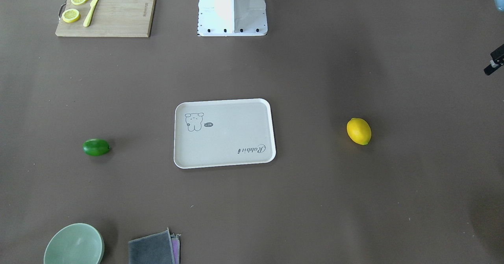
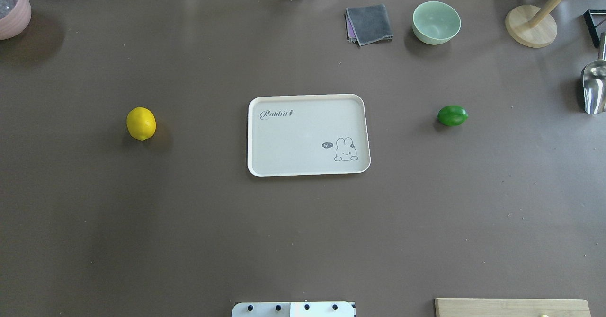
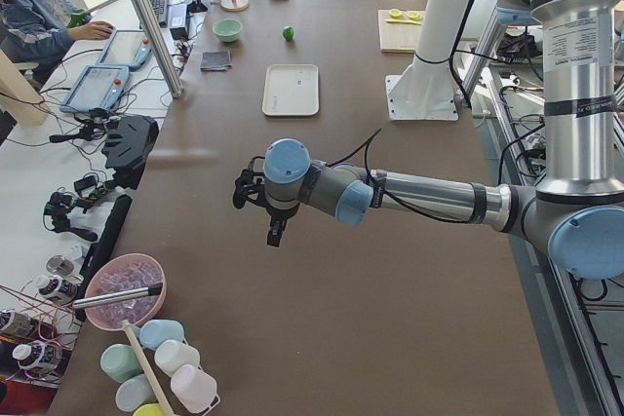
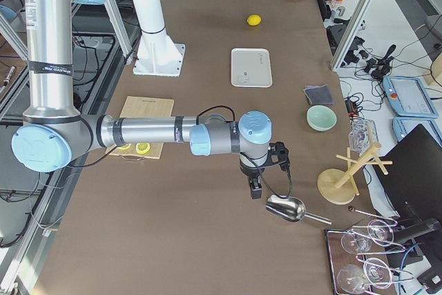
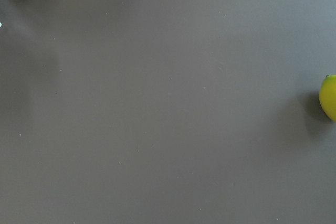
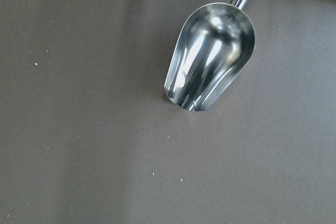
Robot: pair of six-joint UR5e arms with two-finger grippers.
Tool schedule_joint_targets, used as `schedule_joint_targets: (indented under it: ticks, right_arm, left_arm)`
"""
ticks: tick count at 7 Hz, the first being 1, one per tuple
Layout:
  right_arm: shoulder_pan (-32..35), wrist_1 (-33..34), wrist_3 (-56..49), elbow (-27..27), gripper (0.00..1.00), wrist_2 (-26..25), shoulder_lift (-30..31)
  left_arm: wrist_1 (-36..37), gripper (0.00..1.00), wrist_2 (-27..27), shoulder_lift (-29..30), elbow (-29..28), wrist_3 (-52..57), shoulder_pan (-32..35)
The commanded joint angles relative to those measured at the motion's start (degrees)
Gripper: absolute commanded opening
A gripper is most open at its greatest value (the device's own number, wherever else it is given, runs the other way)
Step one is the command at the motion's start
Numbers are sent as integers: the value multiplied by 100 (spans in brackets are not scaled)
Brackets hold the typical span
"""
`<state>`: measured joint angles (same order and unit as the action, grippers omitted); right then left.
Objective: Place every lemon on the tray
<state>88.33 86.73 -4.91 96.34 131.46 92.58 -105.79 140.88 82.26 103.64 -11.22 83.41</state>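
Observation:
The yellow lemon (image 2: 141, 123) lies on the table left of the tray (image 2: 307, 135). The green lemon (image 2: 452, 116) lies to the tray's right. Both are apart from the tray, which holds nothing. In the front-facing view the yellow lemon (image 1: 358, 131) is on the right and the green one (image 1: 96, 147) on the left. My left gripper (image 3: 276, 233) hangs over the table's left end, beyond the yellow lemon (image 5: 329, 98). My right gripper (image 4: 255, 186) hangs near the right end, beside a metal scoop (image 6: 210, 56). I cannot tell whether either gripper is open or shut.
A wooden cutting board (image 1: 118, 15) with lemon slices and a knife lies near the robot base (image 1: 232, 8). A green bowl (image 2: 436, 22), a grey cloth (image 2: 369, 23) and a wooden stand (image 2: 530, 26) are at the far edge. A pink bowl (image 2: 12, 12) stands far left.

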Motion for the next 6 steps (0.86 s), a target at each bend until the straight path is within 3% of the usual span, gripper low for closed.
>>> schedule_joint_targets:
  ticks: [1, 2, 3, 5, 6]
  right_arm:
    - [0, -15, -36, 34, 100, -15, 32]
    - [0, -16, -1, 60, 100, -15, 32]
    - [0, -7, 8, 130, 100, 37, 15]
    - [-8, -7, 16, 166, 100, 397, -47]
    - [-35, -7, 16, 157, 100, 398, -125]
  left_arm:
    - [102, 98, -460, -209, 34, 442, -9]
    - [320, 98, -1100, -228, 156, 480, -9]
    - [722, 98, -1332, -202, 253, 481, -9]
    - [822, 98, -1186, -123, 438, 132, -17]
    - [858, 98, -707, -62, 482, -45, -26]
